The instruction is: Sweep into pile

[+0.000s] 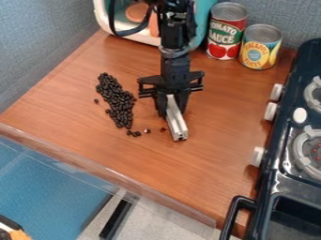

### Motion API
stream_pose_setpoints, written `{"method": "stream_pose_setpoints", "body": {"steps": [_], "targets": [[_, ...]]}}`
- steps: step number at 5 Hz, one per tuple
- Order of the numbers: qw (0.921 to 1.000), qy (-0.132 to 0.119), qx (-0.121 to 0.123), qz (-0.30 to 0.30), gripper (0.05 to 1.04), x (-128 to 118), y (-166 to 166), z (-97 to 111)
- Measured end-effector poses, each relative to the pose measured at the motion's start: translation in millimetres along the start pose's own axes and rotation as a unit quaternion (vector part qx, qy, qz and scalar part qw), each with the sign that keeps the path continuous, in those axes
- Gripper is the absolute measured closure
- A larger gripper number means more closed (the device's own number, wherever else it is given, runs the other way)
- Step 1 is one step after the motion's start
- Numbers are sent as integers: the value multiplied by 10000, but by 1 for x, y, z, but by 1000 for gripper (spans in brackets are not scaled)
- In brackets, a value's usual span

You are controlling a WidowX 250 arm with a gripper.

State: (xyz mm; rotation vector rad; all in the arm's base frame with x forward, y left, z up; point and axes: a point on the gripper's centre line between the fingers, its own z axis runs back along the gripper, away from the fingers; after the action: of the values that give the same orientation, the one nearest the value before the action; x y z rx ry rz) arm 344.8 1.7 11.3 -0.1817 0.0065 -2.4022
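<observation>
One worktop (219,159) reaches past the stove (271,183), with a wide strip of wood between the stove and the metal bar (177,121). One teal-and-white box (205,23) and two cans (227,30) stand beyond the stove's knob side, the cans nearer. The gripper (171,101) is closed on the one bar, tilted, well inside the front edge. Farther from the stove lies one pile of dark beans (118,101), too many to count, with several loose beans (147,131) around it.
</observation>
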Motion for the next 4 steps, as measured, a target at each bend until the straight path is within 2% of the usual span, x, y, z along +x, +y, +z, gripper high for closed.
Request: {"method": "stream_pose_setpoints", "body": {"steps": [4], "targets": [[9992, -205, -301, 167, 696, 5, -13, -1]]}}
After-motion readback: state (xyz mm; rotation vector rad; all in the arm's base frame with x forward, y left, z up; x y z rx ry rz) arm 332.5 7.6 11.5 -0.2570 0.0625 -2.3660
